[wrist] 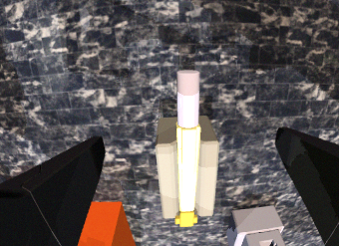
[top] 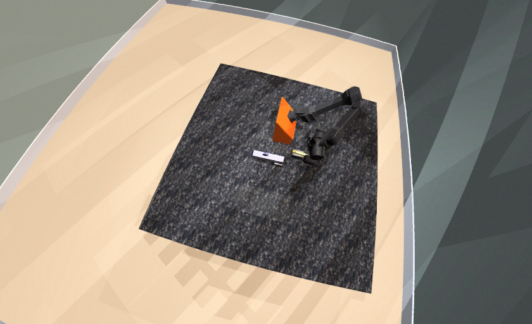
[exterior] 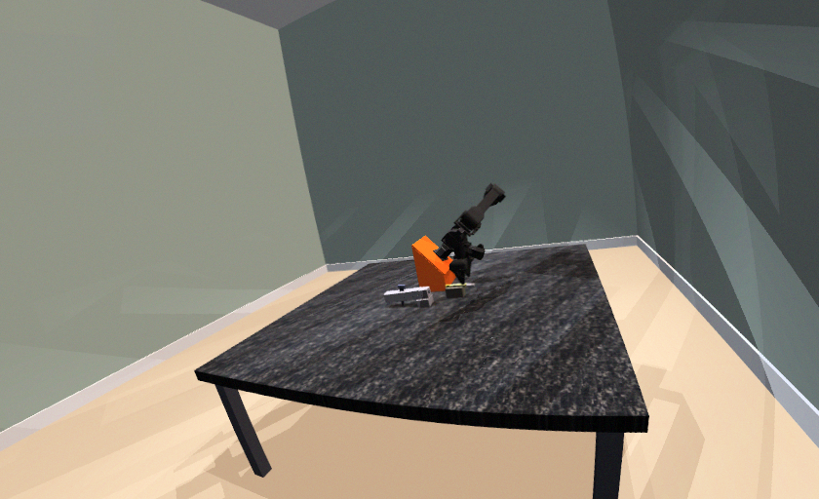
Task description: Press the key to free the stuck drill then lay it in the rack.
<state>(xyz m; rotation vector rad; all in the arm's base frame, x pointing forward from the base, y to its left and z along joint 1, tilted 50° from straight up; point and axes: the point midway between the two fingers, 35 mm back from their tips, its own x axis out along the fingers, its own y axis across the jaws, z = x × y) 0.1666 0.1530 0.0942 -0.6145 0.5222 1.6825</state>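
A dark, speckled desk (top: 235, 181) (exterior: 412, 353) carries everything, standing on a pale floor (top: 78, 193) (exterior: 697, 323). The black arm (top: 329, 106) (exterior: 473, 218) is the next largest; seen from the top, it runs from the orange wedge toward 2 o'clock, bends at its elbow and comes back toward 7 o'clock. The orange wedge (top: 284, 124) (exterior: 430, 268) (wrist: 104, 225) stands at 12 o'clock of the desk's middle in the top view, its sloped face toward the arm.

The long white bar (top: 270, 156) (exterior: 408, 294) (wrist: 257, 221) lies at 9 o'clock from the rack in the top view, well short of touching it. The beige rack (top: 297, 155) (exterior: 454, 292) (wrist: 166, 180), a low grooved block, sits on the desk at 5 o'clock from the wedge.

The claw (top: 309, 159) (exterior: 462, 278) (wrist: 190, 139) is released: its fingers stand wide apart, one on each side of the rack in the wrist view, with nothing gripped. The drill (wrist: 187, 160), yellow with a pale end, lies along the rack's groove, touching neither finger. In the wrist view its pale end juts past the rack toward 12 o'clock, and its small yellow tip points to 6 o'clock.

Smallest is a dark blue knob (top: 265, 154) (exterior: 401, 287) on the bar.
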